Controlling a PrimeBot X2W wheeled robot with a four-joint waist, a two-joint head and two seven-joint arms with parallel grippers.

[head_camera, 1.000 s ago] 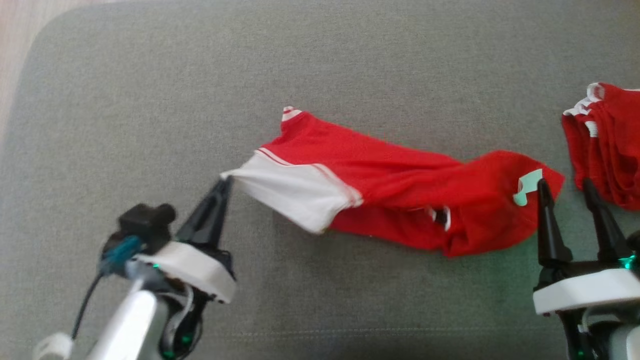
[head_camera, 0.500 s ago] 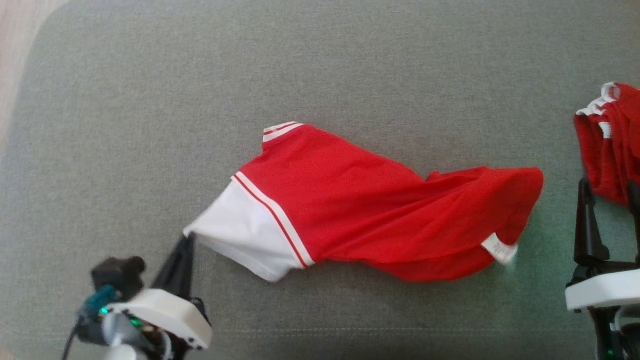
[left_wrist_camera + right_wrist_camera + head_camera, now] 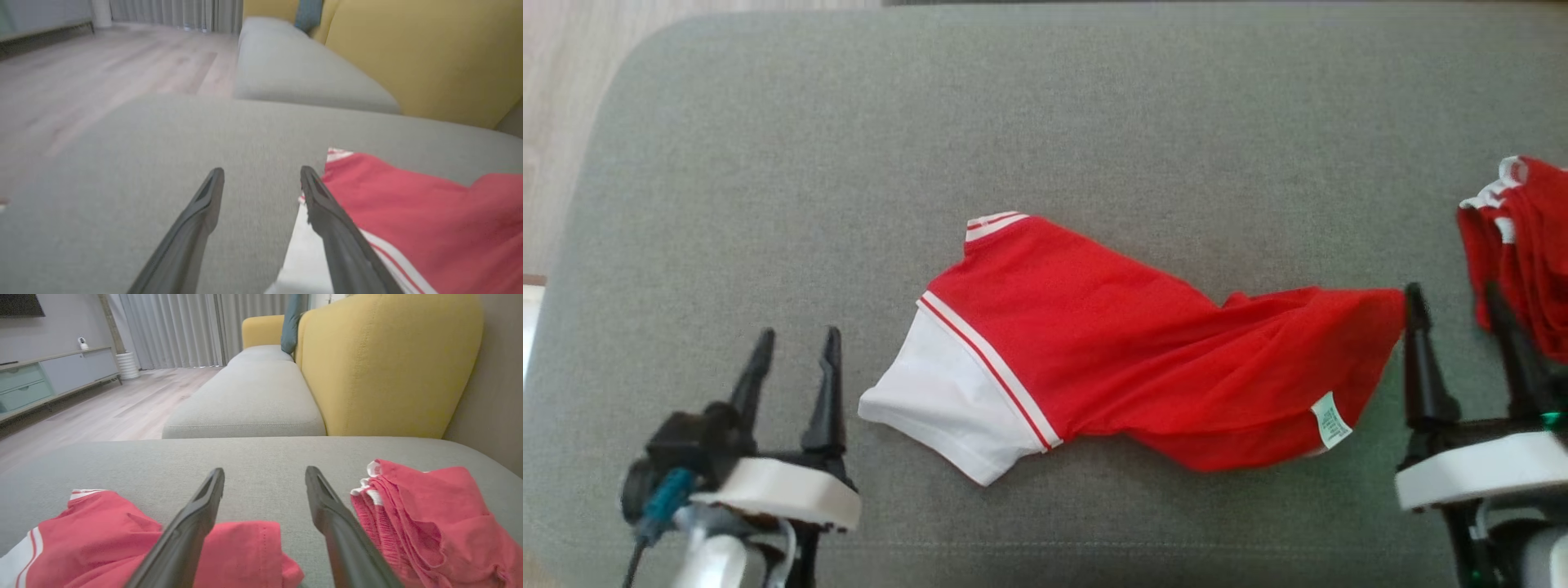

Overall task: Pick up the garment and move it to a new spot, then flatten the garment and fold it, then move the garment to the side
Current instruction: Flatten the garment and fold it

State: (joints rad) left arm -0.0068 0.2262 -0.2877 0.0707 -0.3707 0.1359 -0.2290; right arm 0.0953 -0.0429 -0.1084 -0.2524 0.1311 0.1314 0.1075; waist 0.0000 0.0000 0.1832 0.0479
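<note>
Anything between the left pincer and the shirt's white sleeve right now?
Nothing: in the head view, just a narrow strip of bare grey cushion separates the open left pincer from the white sleeve.

Bare grey cushion (image 3: 849, 147) lies open from nine through one o'clock of my left gripper (image 3: 798, 332). At three o'clock the garment (image 3: 1143, 359) blocks; my right gripper (image 3: 1452, 289) stands between it and a red pile (image 3: 1527, 253).
</note>
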